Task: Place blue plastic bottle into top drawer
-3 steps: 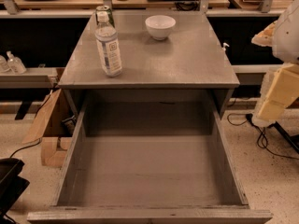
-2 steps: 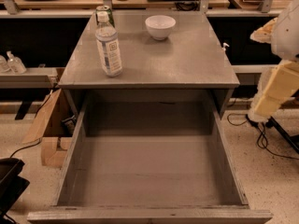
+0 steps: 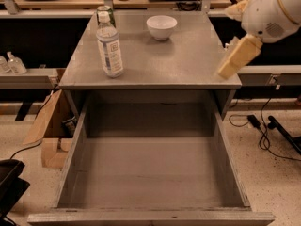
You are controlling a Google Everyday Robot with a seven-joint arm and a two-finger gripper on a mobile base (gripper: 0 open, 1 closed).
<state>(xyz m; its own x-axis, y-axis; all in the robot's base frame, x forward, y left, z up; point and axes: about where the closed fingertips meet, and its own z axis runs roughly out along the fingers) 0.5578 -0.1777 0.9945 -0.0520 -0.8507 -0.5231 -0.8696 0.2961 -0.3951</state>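
The blue plastic bottle (image 3: 109,46), clear with a white cap and pale label, stands upright on the left of the grey cabinet top (image 3: 169,60). The top drawer (image 3: 150,173) is pulled out wide below it, and its flat grey bottom is bare. My gripper (image 3: 227,41) hangs at the right edge of the cabinet top, far right of the bottle. Its beige fingers (image 3: 239,56) stand apart and hold nothing.
A green drink can (image 3: 105,12) stands just behind the bottle. A white bowl (image 3: 162,27) sits at the back middle of the top. Small pump bottles (image 3: 15,62) stand on a shelf at left. A cardboard box (image 3: 47,126) and cables (image 3: 263,126) lie on the floor.
My gripper has moved left from beside the cabinet to over the right edge of its top. The bottle, can and bowl have not moved.
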